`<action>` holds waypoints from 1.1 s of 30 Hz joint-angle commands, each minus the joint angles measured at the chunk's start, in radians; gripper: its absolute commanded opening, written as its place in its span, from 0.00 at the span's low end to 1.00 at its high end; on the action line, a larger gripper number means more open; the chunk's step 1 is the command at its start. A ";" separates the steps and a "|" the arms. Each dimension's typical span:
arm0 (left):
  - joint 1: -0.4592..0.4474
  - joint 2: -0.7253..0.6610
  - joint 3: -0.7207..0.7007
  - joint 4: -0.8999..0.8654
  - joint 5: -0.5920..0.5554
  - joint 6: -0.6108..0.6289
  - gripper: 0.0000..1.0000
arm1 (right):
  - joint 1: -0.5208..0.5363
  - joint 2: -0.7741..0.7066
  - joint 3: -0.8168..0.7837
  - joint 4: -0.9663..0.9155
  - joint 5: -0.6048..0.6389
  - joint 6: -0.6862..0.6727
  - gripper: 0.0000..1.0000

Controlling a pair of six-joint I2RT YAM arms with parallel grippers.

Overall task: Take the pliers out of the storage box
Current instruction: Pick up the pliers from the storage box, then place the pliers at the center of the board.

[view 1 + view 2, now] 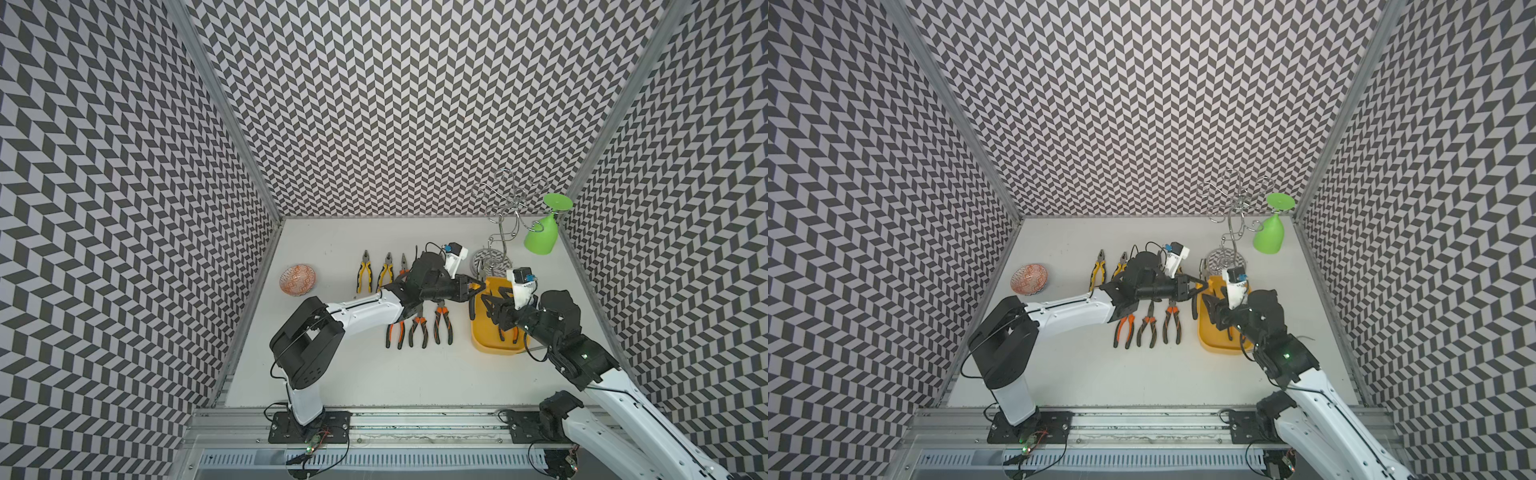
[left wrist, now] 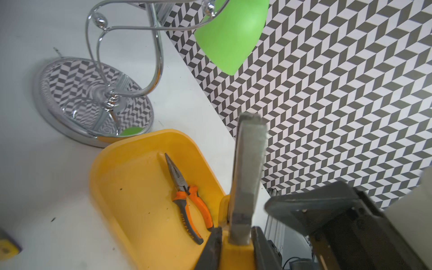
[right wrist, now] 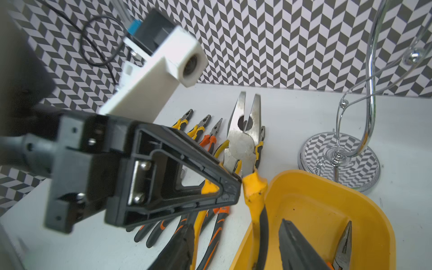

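Yellow-handled pliers (image 3: 243, 140) gripped at the box (image 3: 327, 205) rim
Left fingers (image 3: 231, 189) clamp the handles; right fingers (image 3: 294, 245) are spread open on either side of them.

A robotics lab cell: chevron-patterned walls (image 1: 415, 104) enclose a white tabletop (image 1: 374, 374); an aluminium rail (image 1: 415, 419) at 6 o'clock bears arm bases (image 1: 332, 428).

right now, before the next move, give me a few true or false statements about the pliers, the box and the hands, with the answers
1. The left hand grips yellow-handled pliers. True.
2. The storage box holds no pliers. False: orange-handled long-nose pliers lie in it.
3. A green glass hangs upside down on the chrome rack. True.
4. The right hand is clamped shut. False: its jaws stand open over the storage box.
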 commanded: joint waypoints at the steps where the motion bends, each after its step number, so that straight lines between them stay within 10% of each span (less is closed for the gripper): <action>1: 0.053 -0.093 -0.047 0.055 0.090 0.079 0.00 | 0.003 -0.048 0.017 0.027 -0.069 -0.062 0.69; 11: 0.223 -0.325 -0.262 -0.102 0.272 0.307 0.00 | 0.079 -0.007 0.011 0.124 -0.272 -0.173 0.97; 20: 0.432 -0.488 -0.389 -0.461 0.393 0.486 0.00 | 0.277 0.125 0.043 0.173 -0.241 -0.247 0.99; 33: 0.677 -0.471 -0.427 -0.586 0.423 0.551 0.00 | 0.295 0.154 0.051 0.164 -0.171 -0.263 0.99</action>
